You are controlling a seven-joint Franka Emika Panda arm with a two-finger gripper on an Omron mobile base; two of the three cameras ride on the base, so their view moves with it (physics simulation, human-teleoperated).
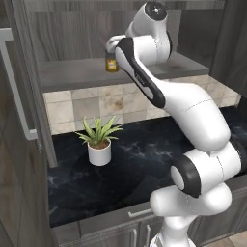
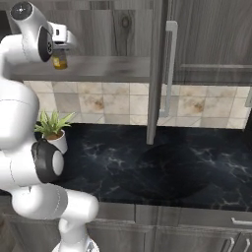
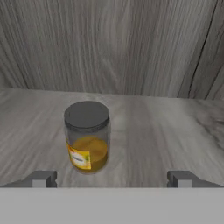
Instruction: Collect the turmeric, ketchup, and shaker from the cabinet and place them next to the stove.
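Turmeric [image 3: 87,136] stood upright on the cabinet [image 3: 144,131] shelf, lid on, label facing about 7 o'clock in the hand view. Gripper [image 3: 112,178] jaws were released and spread wide, one fingertip [image 3: 41,178] at 8 o'clock of the jar and the other at 4 o'clock, neither touching it. On the counter [image 1: 144,159] below stood a plant [image 1: 99,140], at 6 o'clock of the jar in the left base view.

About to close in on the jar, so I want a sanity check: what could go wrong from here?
1. The turmeric jar sits left of centre between the open gripper fingers; the left finger may clip it and tip it.
2. Pushing forward could shove it toward the cabinet back wall.
3. The open door stands close beside the arm's way out.
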